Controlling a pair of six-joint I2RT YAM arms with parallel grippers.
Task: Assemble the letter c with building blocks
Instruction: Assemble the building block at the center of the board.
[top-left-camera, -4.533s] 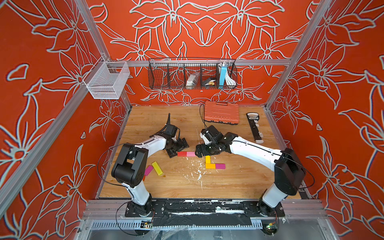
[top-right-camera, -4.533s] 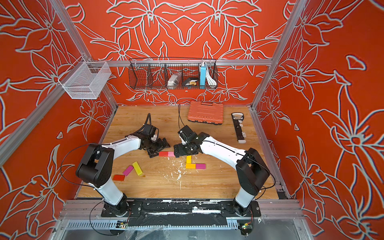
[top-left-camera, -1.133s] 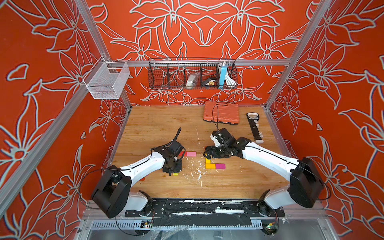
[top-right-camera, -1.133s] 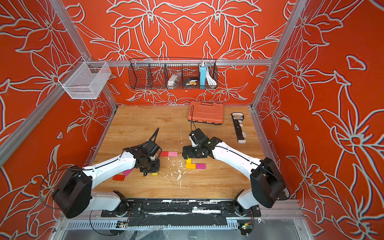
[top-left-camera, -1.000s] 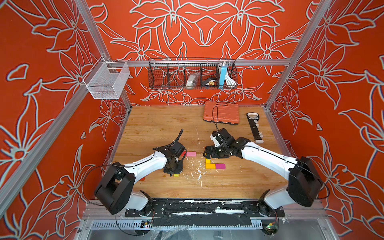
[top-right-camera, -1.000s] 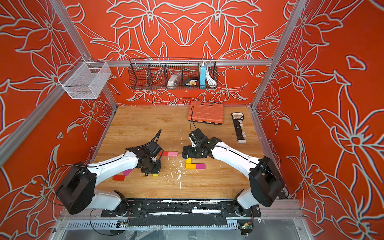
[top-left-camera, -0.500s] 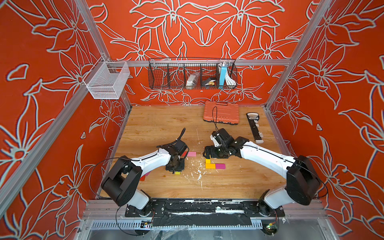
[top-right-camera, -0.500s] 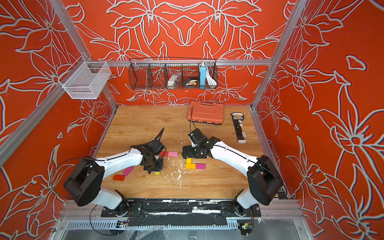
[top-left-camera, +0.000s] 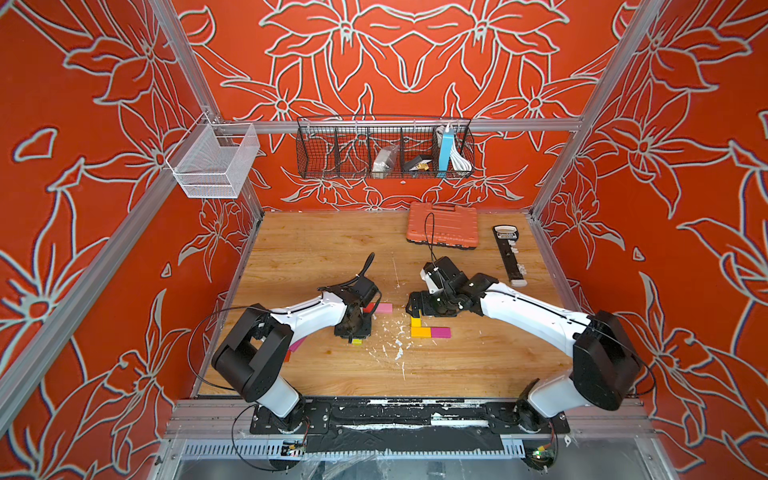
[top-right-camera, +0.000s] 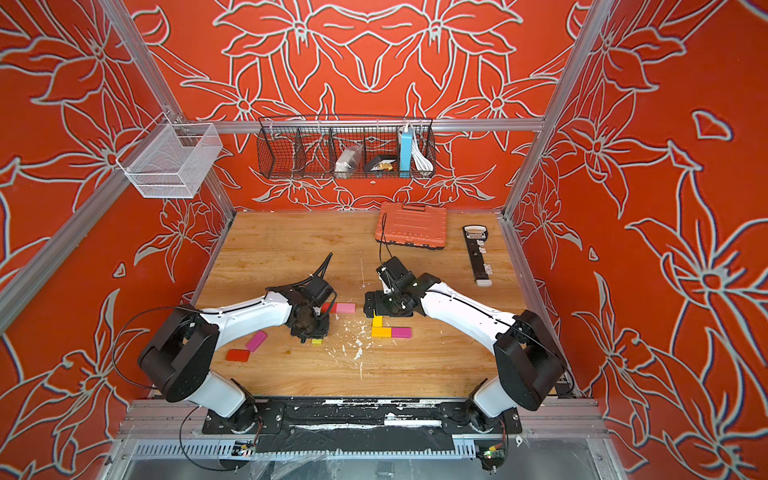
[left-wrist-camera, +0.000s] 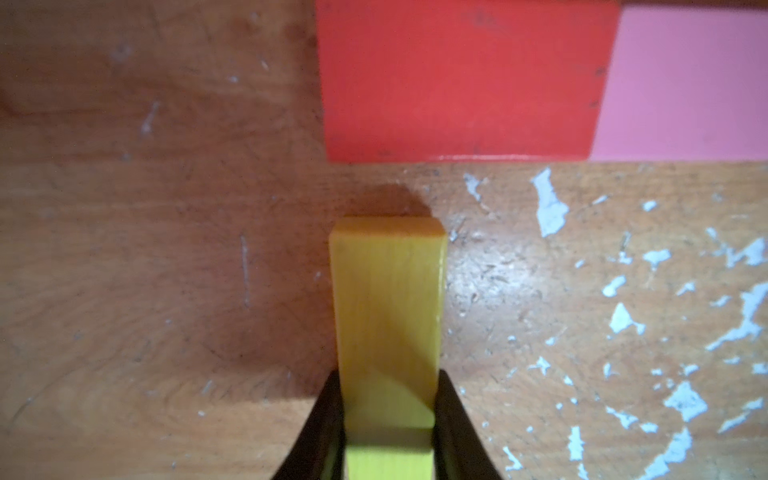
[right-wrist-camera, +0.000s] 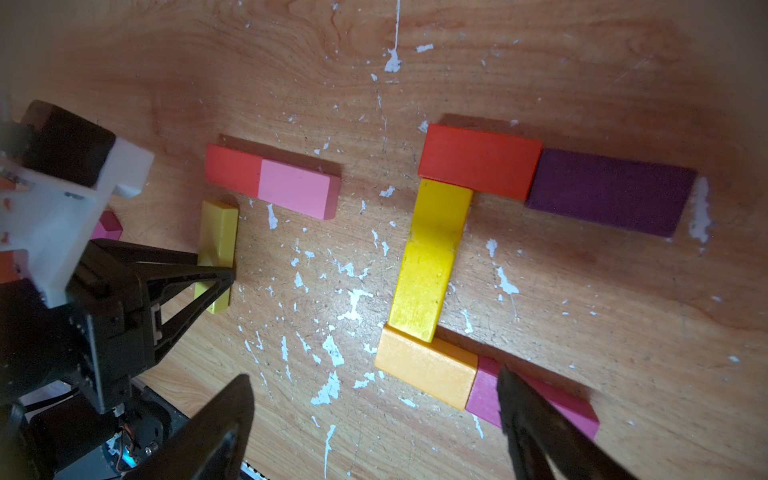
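The wooden table (top-left-camera: 316, 249) has white flecks (top-right-camera: 356, 351) in its middle. At the back lie an orange tool case (top-left-camera: 442, 226) and a black bar (top-left-camera: 509, 255). A red block (right-wrist-camera: 232, 168) touches a pink block (right-wrist-camera: 297, 189) end to end. Beside them, a yellow bar (right-wrist-camera: 430, 257) joins a red-orange block (right-wrist-camera: 478, 160) and purple block (right-wrist-camera: 609, 191) to an orange block (right-wrist-camera: 426, 363) and magenta block (right-wrist-camera: 484, 390). On the left side lie a loose magenta block (top-right-camera: 256, 340) and a loose red block (top-right-camera: 238, 355).

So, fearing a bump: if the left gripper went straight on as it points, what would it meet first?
Probably the table, with its held yellow bar; the red block lies just beyond. Depth unclear.
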